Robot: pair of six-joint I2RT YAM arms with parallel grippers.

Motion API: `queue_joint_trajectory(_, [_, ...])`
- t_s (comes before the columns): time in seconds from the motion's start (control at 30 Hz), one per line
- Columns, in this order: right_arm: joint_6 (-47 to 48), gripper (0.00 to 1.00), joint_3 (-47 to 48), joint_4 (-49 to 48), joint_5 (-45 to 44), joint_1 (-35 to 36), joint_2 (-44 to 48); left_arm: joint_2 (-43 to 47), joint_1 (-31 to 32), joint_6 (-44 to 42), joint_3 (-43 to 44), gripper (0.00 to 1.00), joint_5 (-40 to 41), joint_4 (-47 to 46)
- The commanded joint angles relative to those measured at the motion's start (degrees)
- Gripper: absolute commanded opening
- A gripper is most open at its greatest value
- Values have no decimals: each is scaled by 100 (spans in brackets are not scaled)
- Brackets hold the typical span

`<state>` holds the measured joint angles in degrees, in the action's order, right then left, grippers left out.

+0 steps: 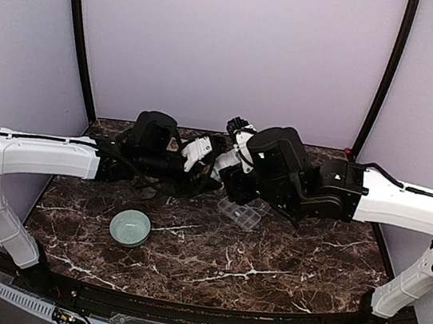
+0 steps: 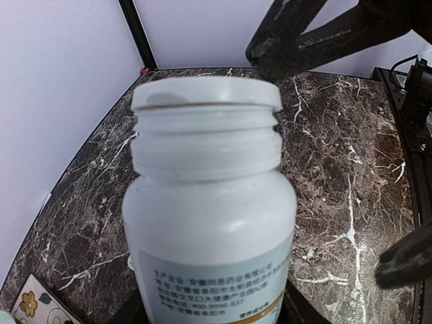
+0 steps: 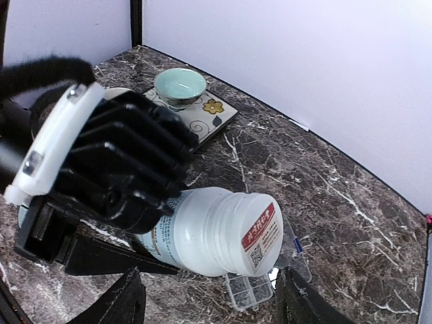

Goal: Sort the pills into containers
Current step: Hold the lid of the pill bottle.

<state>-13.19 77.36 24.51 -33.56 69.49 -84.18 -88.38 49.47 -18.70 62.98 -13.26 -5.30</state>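
Left end effector [image 3: 142, 226]: closed on the body of a white bottle [image 2: 209, 223], one finger on each side. The bottle is held clear of the surface [image 1: 265, 274], lying nearly level in the right wrist view. Its top end faces that camera and carries a red label [image 3: 262, 233].

Right end effector [image 3: 212, 300]: spread wide and holding nothing. In its own view both fingers sit at the bottom edge, one to each side of the bottle's top end, with a visible gap to the bottle. In the left wrist view one dark finger [image 2: 297, 40] stands just behind the bottle's top rim; whether it touches cannot be told. The other finger [image 2: 405, 263] is well apart from the bottle.

Pill organiser [image 1: 243, 212]: a clear compartmented box resting on the surface below the two end effectors, just under the bottle's top end. No pills can be made out in it.

Other items: a pale green bowl [image 1: 130, 227] on the surface near the left arm. A second bowl [image 3: 180, 86] sits on a patterned tile [image 3: 212, 111] beyond the left end effector.
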Motion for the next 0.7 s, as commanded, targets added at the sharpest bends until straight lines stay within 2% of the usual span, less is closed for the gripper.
queue_joint_trajectory(0.0, [531,65,262,-66,-1026,171,-134,147,36,258,329,16,-239,348])
queue_joint_trajectory(0.27, [932,62,358,-235,-1552,322,-220,119,38,361,525,16,-401,695])
queue_joint_trajectory(0.67, [1142,64,377,-360,-1536,307,-399,181,44,359,598,15,-428,796])
